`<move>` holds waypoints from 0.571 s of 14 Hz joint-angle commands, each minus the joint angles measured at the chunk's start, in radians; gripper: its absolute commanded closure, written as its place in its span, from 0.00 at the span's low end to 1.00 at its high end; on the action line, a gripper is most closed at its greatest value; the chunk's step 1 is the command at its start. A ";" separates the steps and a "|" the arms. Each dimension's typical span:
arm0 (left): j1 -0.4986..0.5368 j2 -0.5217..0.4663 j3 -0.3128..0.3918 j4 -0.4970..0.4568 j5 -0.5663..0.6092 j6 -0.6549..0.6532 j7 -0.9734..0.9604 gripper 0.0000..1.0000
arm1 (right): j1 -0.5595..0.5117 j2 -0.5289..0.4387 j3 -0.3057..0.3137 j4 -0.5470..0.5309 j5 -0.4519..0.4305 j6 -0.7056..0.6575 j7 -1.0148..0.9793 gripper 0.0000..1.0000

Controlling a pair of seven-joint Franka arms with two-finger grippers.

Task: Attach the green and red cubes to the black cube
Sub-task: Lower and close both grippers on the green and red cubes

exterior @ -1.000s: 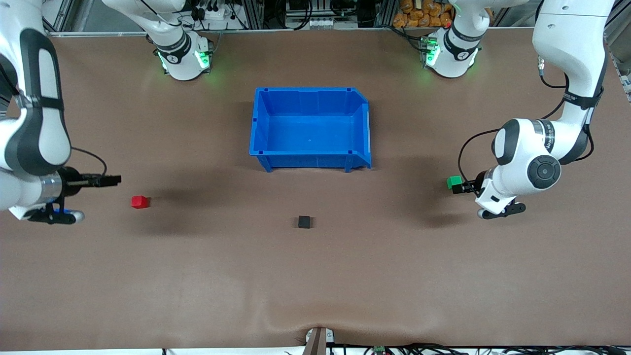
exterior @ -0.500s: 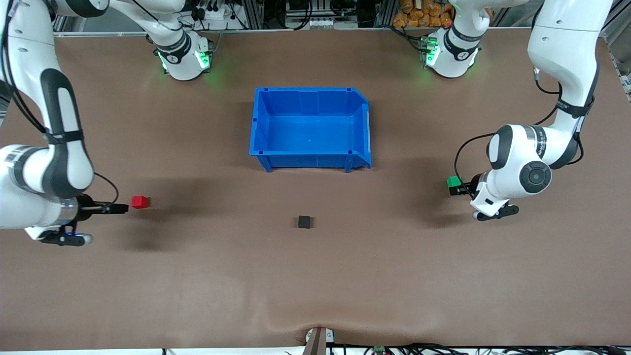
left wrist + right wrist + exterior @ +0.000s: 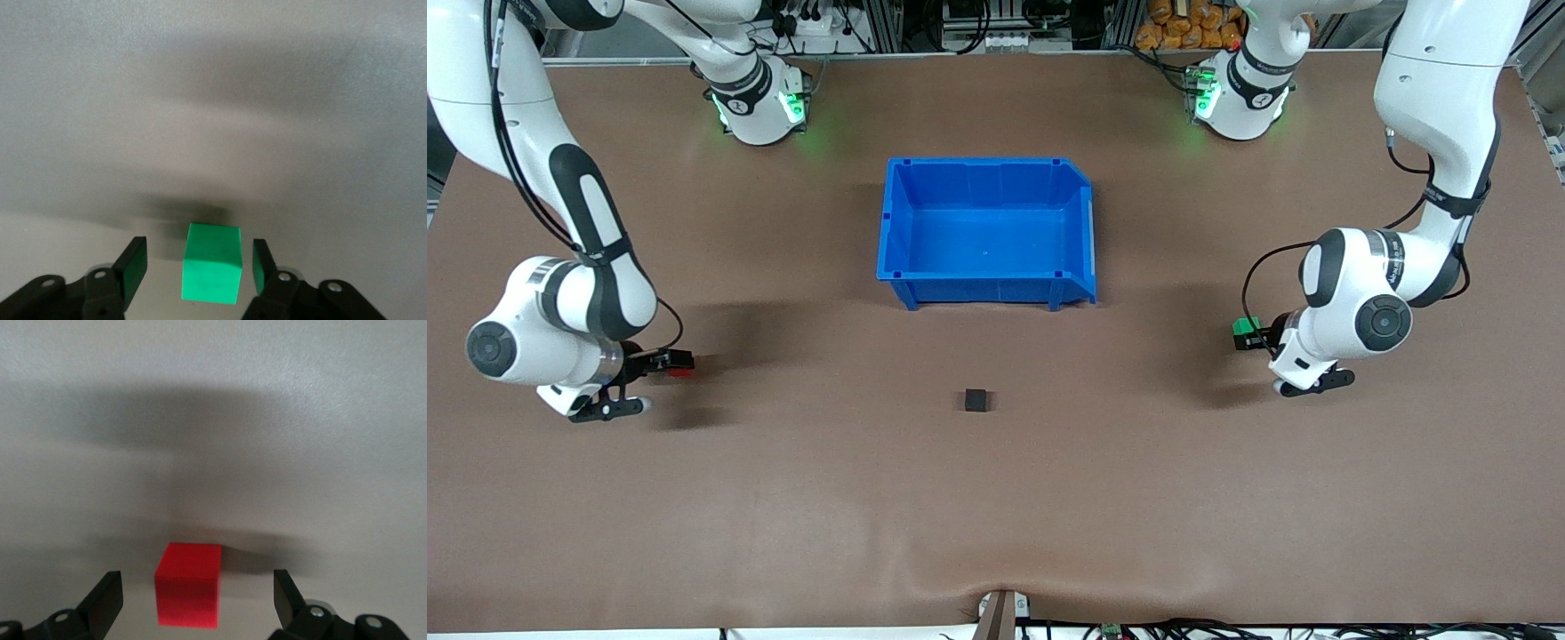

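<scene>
Left gripper (image 3: pixel 197 275) spread, green cube (image 3: pixel 212 271) between its fingers untouched, right gripper (image 3: pixel 195 600) spread around red cube (image 3: pixel 188 584), black cube (image 3: pixel 976 400) well apart from both

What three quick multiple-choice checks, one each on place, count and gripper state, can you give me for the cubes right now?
1. Where is the black cube?
A. In the bin
B. On the table, nearer the front camera than the bin
C. In the left gripper

2. How many cubes are in view?
A. Two
B. Three
C. Four

3. How does the right gripper stand to the red cube?
A. Open, fingers either side
B. Shut on it
C. Over the bin

Answers: 1 B, it sits alone on the table below the bin in the front view. 2 B, black, red and the green cube between the open left gripper. 3 A, gaps show beside the cube.
</scene>
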 commanded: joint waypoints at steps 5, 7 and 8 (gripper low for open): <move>-0.005 0.013 -0.005 -0.012 -0.007 0.013 -0.016 0.41 | 0.001 -0.093 0.007 -0.162 0.005 0.132 -0.019 0.00; -0.005 0.017 -0.012 -0.009 -0.009 0.013 -0.018 0.67 | 0.001 -0.093 0.009 -0.145 0.007 0.119 -0.013 0.00; -0.002 0.017 -0.018 -0.008 -0.009 0.013 -0.019 0.81 | 0.002 -0.091 0.009 -0.144 0.008 0.119 -0.011 0.15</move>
